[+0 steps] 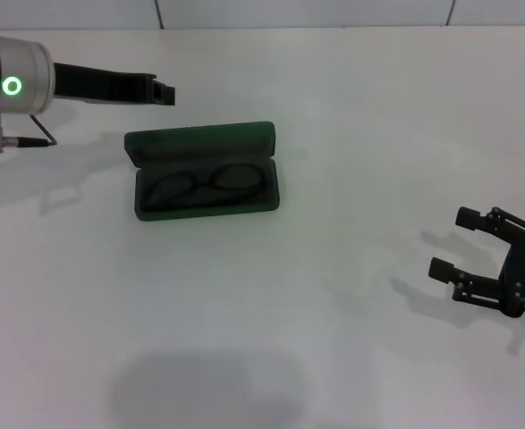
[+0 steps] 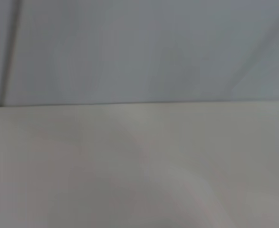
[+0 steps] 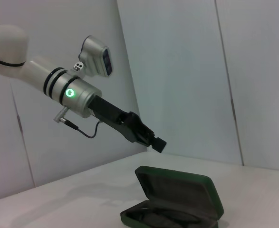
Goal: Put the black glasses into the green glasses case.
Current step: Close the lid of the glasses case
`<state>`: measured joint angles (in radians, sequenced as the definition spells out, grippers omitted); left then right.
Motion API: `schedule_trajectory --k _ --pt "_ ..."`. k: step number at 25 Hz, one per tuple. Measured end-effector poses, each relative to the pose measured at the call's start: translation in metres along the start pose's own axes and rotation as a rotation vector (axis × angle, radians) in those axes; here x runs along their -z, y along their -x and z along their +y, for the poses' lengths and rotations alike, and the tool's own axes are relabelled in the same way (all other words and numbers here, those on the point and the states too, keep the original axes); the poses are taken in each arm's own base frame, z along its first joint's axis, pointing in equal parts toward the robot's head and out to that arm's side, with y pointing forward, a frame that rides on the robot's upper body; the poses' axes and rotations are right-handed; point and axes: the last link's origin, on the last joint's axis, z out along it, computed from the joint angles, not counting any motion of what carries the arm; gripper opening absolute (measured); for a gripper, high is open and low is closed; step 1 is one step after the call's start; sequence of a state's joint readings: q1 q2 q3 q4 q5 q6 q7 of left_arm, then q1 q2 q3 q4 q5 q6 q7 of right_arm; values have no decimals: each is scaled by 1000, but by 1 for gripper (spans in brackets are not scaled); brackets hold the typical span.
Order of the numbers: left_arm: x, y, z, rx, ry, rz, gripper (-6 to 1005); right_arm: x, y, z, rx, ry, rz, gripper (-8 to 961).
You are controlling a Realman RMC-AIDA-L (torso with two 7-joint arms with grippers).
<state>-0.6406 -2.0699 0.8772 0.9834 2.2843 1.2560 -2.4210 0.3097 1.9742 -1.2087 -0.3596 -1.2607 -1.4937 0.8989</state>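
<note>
Green shell open on the white table [image 1: 351, 107], the green glasses case [image 1: 201, 170] lies with its long axis running left to right, lid [image 1: 199, 141] raised on the far side. The black glasses [image 1: 207, 182] already rest inside the tray, lenses side by side along that axis. The left gripper [image 1: 162, 91] hangs above the table just behind the lid's left end, much the nearer; its fingers look drawn together and hold nothing. The right gripper [image 1: 463, 243] sits well apart on the near right, fingers spread, empty. Closing the lid probably falls to the left arm.
</note>
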Motion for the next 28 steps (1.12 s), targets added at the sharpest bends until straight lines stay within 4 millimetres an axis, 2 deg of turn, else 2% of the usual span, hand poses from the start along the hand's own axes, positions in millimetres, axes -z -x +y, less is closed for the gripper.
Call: schedule_trajectory --k 7,13,23,25,28 --pt "-9 8 3 88 6 24 86 1 0 0 -2 -5 -2 874" --pt "-3 17 2 92 31 -7 87 2 0 -3 0 -19 0 874" --pt "-10 18 -1 140 6 24 89 1 1 -4 2 -30 -3 873" --pt "-5 18 -1 140 28 38 90 2 0 -4 1 -34 -3 873" --pt "12 20 1 85 96 48 91 3 0 -5 0 -37 -3 873"
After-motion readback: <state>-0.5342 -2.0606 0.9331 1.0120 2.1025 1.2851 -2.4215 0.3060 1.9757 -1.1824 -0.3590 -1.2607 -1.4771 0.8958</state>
